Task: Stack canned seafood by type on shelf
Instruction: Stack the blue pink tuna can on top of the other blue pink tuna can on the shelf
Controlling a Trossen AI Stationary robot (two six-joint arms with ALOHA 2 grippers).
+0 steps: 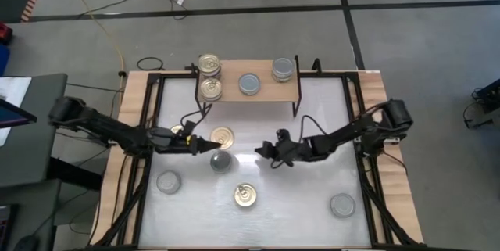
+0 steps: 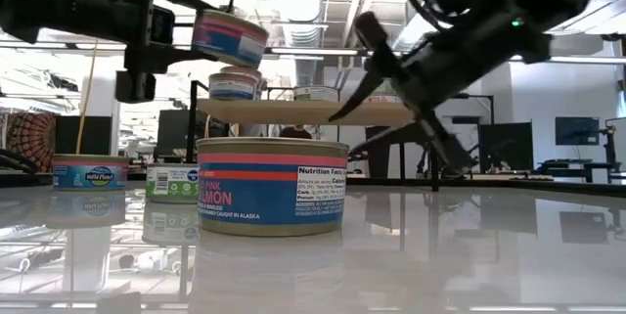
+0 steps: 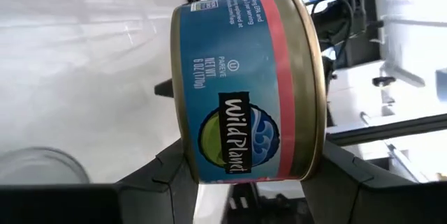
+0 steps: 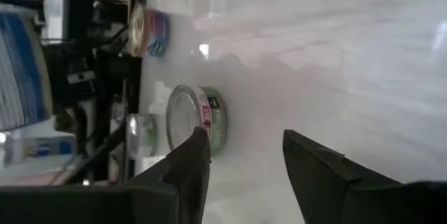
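Observation:
The shelf [image 1: 268,92] stands at the table's far middle. On it are two gold-lidded cans [image 1: 209,77] at its left, a silver-lidded can [image 1: 250,84] in the middle and silver-lidded cans [image 1: 283,69] at its right. My left gripper [image 1: 209,143] reaches in from the left, shut on a blue-and-pink can with a gold lid [image 1: 223,136], held above the table [image 2: 230,38]. My right gripper [image 1: 264,155] hovers open at mid-table, nothing between its fingers [image 4: 248,175]. A green-labelled can [image 4: 199,116] stands on the table just beyond it. My left gripper pinches the can between its two fingers, one on the lid end [image 3: 323,155] and one on the base end [image 3: 174,165]. The fingers come level from the table's left and reach only the can's near part. The can is lifted clear and nearly upright, slightly tilted.
More cans stand on the white tabletop: a grey-lidded one [image 1: 221,161] between the grippers, a silver-lidded one [image 1: 168,182] front left, a gold-lidded salmon can [image 1: 246,196] front middle and a silver-lidded one [image 1: 341,204] front right. Black frame rails [image 1: 144,165] run along the table's sides.

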